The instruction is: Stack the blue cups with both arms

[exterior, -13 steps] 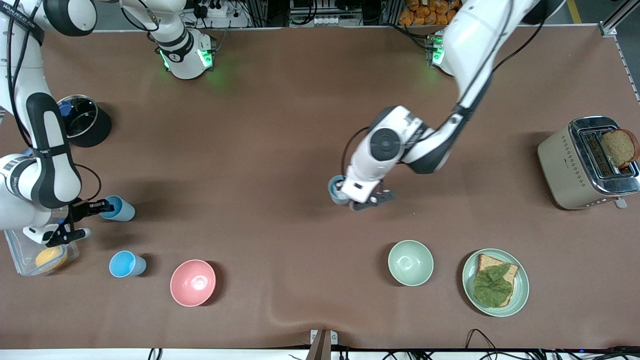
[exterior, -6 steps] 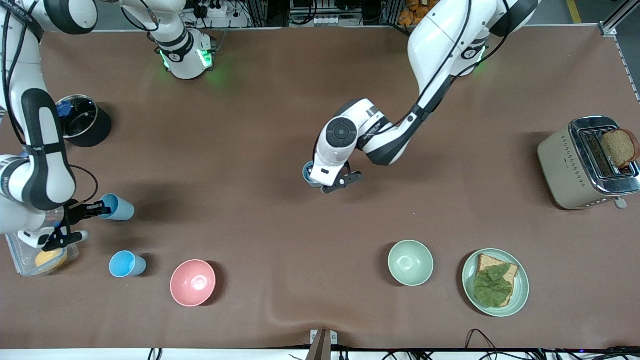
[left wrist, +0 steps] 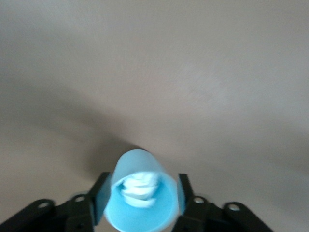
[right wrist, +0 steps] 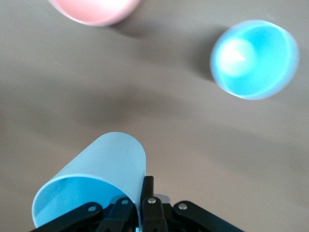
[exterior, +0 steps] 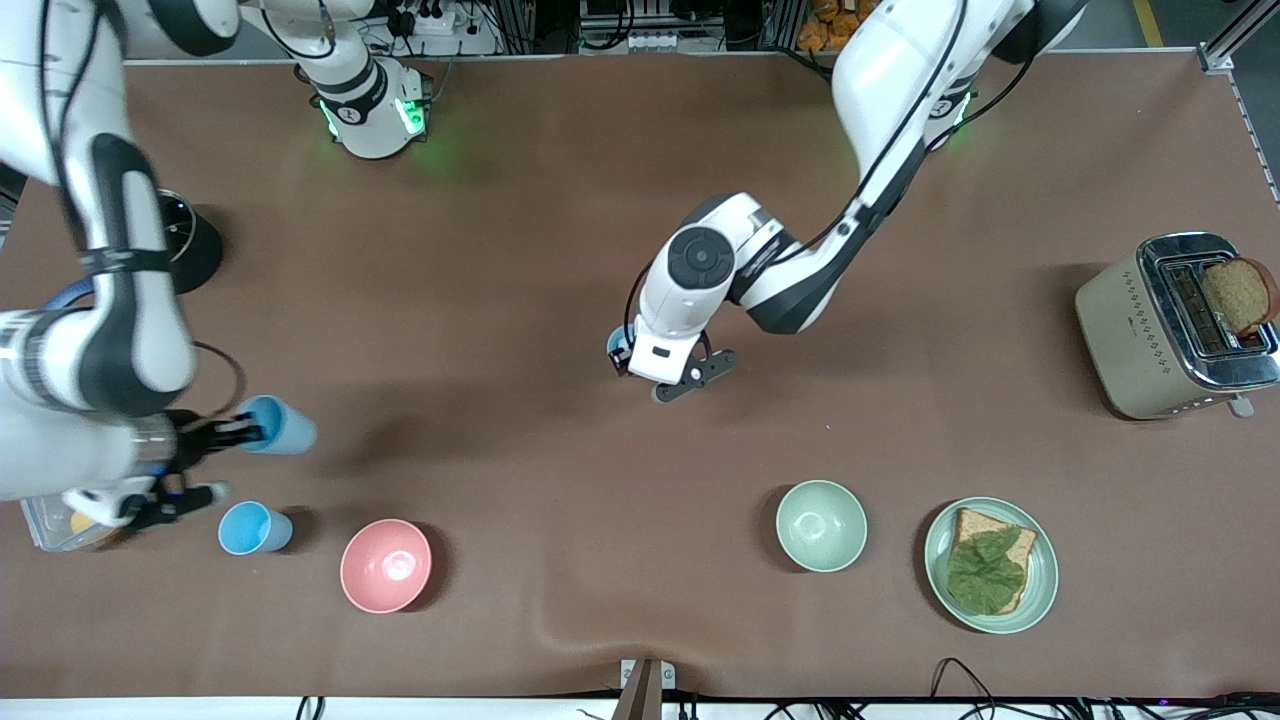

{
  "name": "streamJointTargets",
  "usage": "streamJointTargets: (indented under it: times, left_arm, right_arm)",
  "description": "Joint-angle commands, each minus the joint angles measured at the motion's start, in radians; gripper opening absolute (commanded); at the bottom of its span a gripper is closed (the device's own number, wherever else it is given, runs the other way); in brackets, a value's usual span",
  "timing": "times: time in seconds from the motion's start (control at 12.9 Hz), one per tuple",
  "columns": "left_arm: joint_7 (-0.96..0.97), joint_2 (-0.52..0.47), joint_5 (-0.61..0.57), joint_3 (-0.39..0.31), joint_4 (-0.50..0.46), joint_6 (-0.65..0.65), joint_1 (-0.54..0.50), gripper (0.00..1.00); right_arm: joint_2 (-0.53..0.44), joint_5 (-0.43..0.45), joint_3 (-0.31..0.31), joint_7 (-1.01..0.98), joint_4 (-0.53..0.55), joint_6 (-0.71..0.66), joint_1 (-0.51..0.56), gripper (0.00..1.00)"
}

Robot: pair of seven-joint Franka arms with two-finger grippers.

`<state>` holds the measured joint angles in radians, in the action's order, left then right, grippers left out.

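Observation:
My right gripper (exterior: 248,433) is shut on the rim of a light-blue cup (exterior: 283,425) and holds it tilted on its side above the table at the right arm's end. In the right wrist view its fingers (right wrist: 147,192) pinch that cup's wall (right wrist: 99,174). A second blue cup (exterior: 252,527) stands upright on the table below it, and it also shows in the right wrist view (right wrist: 253,58). My left gripper (exterior: 622,353) is over the table's middle, partly open around a paler blue cup (exterior: 614,347) that is mostly hidden under the wrist. The left wrist view shows this cup (left wrist: 142,193) between the fingers (left wrist: 99,195).
A pink bowl (exterior: 386,565) sits beside the standing cup. A pale green bowl (exterior: 821,525), a plate (exterior: 1040,580) with bread and lettuce and a toaster (exterior: 1130,330) lie toward the left arm's end. A black pot (exterior: 190,245) and a clear container (exterior: 45,525) sit at the right arm's end.
The left arm carried its cup toward the right arm's end, then held nearly still. The right gripper moved its cup a little toward the table's middle and nearer the standing cup.

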<state>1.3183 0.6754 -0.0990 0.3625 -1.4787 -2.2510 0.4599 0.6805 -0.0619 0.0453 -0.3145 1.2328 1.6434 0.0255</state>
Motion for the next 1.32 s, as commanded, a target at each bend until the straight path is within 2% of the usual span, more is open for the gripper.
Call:
streamJointTargets:
  times: [0.0,0.23,0.39,0.54,0.7,0.85,1.09,1.24]
  left_arm:
    - [0.030,-0.193,-0.016,-0.007,-0.037,0.120,-0.062,1.00]
    - [-0.042,-0.328,-0.018,-0.005,-0.035,0.230,-0.180,1.00]
    - [-0.193,-0.391,-0.016,-0.005,-0.032,0.309,-0.268,1.00]
    - [-0.368,-0.443,0.001,0.000,-0.031,0.405,-0.372,1.00]
    - [-0.408,-0.493,-0.002,-0.003,-0.031,0.476,-0.440,1.00]
    - [-0.552,-0.542,-0.002,-0.005,-0.029,0.551,-0.492,1.00]
    - [-0.721,-0.591,0.028,-0.002,-0.029,0.611,-0.588,1.00]
    - [-0.775,-0.611,0.047,-0.008,-0.034,0.616,-0.610,1.00]
  right_arm:
    - [-0.057,-0.004,-0.005,0.087,0.007,-0.019,-0.139,0.00]
    - [-0.078,-0.015,0.025,0.089,0.002,-0.027,-0.286,0.00]
    - [-0.058,-0.015,0.022,0.116,0.008,0.050,-0.390,0.00]
    - [-0.042,-0.035,0.024,0.182,0.013,0.076,-0.439,0.00]
    - [-0.018,-0.041,0.024,0.212,0.013,0.113,-0.478,0.00]
    - [0.011,-0.041,0.024,0.308,0.013,0.177,-0.534,0.00]
    - [0.024,-0.042,0.024,0.435,0.013,0.179,-0.594,0.00]
    - [0.030,-0.045,0.024,0.494,0.013,0.179,-0.611,0.00]
